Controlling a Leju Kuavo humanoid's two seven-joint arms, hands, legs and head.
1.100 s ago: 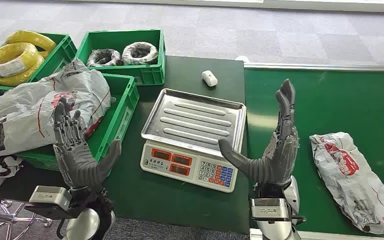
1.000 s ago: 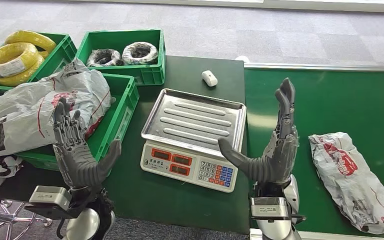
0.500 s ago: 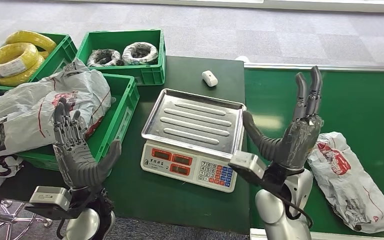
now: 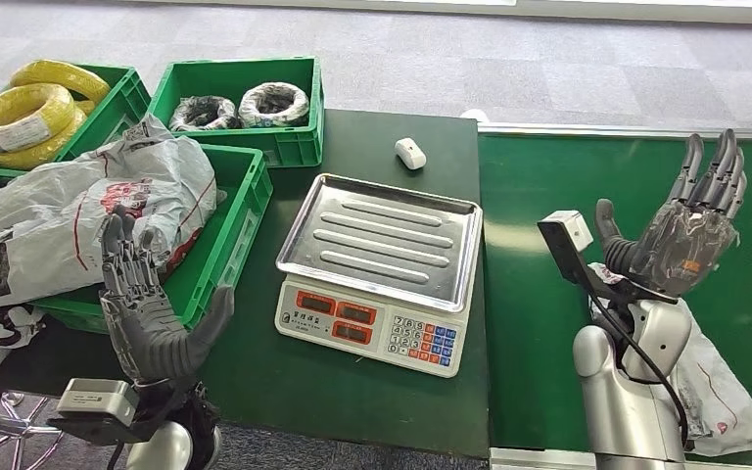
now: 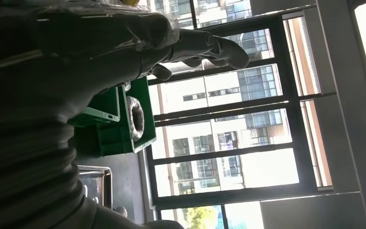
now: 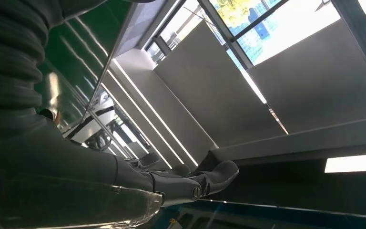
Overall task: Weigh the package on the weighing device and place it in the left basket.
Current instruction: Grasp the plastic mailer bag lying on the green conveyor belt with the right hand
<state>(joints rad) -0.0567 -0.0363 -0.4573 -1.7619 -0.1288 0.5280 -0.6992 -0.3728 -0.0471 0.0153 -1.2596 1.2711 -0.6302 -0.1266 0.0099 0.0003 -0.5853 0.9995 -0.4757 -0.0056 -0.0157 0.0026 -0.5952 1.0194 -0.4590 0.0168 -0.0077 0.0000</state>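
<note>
The right hand [image 4: 690, 240], grey and many-fingered, is raised above the green conveyor surface [image 4: 548, 196] with its fingers spread upward and nothing in its grasp. Directly beneath its wrist and silver forearm lies the crumpled grey plastic mail package with red print [image 4: 720, 392], resting on the conveyor; most of it is hidden by the arm. The left hand [image 4: 147, 313] is also empty, fingers apart and pointing up, near the front edge of the dark green table [image 4: 372, 392], just in front of the left green plastic basket [image 4: 230, 225], which already holds a heap of grey mail bags [image 4: 78, 215].

Between the two hands stands the electronic weighing scale with a ribbed steel tray [image 4: 382, 230], its tray bare. A small white device [image 4: 410, 153] lies behind it, and two more green crates [image 4: 240, 83] hold coiled cable.

The package is not yet picked up, so weighing is undone. The thin bag looks slippery and limp: a shallow grasp could pinch only film and let it sag or slide out in transit. Lowered carelessly, it could drape over the tray edge and give a false reading.
</note>
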